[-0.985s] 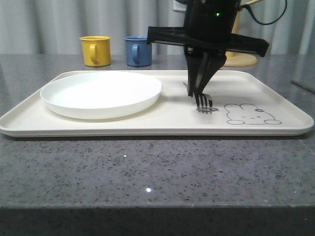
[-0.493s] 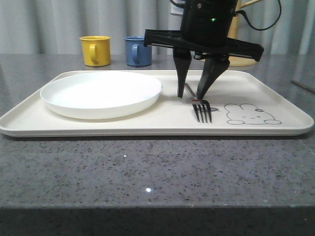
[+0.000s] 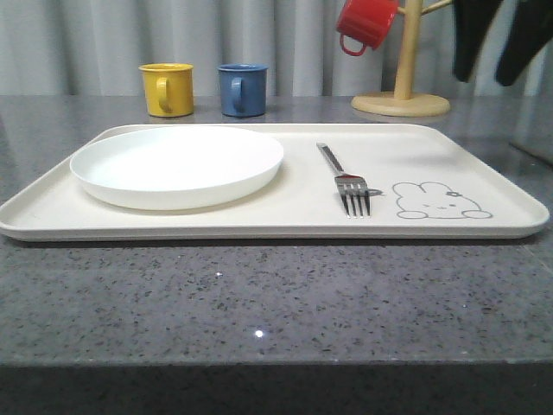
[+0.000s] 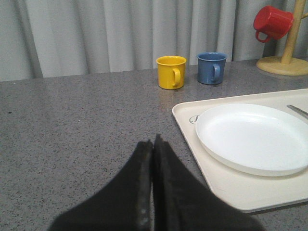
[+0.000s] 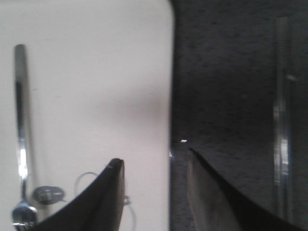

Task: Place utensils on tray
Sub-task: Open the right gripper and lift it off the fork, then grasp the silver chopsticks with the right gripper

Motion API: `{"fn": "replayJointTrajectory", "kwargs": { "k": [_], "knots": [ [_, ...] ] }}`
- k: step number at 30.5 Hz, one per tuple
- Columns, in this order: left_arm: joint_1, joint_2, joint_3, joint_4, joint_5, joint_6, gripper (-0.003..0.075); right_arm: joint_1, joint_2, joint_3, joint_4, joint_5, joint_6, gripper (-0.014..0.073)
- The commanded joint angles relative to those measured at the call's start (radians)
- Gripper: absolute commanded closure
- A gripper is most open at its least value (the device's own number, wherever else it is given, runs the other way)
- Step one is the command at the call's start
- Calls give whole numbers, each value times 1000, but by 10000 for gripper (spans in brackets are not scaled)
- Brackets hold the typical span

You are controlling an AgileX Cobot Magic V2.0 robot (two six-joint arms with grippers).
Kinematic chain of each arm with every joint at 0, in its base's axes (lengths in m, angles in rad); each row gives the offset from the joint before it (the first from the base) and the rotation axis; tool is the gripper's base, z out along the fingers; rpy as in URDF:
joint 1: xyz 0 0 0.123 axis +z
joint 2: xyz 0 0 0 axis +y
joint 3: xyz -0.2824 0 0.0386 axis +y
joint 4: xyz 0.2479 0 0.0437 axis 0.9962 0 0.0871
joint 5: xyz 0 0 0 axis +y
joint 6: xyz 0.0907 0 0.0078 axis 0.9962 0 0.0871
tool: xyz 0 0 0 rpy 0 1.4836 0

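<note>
High above tray [image 3: 484, 147], right gripper [image 3: 503, 47] spread.

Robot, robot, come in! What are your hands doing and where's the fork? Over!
Left gripper shut, empty. Right gripper open, empty. Fork flat on tray, between plate and rabbit drawing. Nothing blocking.

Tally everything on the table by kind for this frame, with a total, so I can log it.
Mugs: 3 (yellow mug, blue mug, red mug hanging on the stand)
Fork: 1, lying on the tray
Plate: 1
Tray: 1
Wooden mug stand: 1
Other utensil: 1, on the table right of the tray
Total: 8
</note>
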Motion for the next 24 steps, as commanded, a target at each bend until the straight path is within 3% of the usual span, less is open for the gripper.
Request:
{"fn": "replayJointTrajectory", "kwargs": {
  "k": [1, 7, 18, 24],
  "knots": [
    [4, 11, -27, -13, -83, -12, 738, -92, -66, 4, -9, 6, -89, 256],
    [4, 11, -27, -13, -83, -12, 738, -214, -54, 102, -1, -1, -318, 256],
    [4, 11, -27, -13, -83, -12, 738, -218, 45, 134, 4, -45, -325, 256],
    [4, 11, -27, -13, -83, -12, 738, -218, 63, 135, 5, -53, -325, 340]
  ]
}}
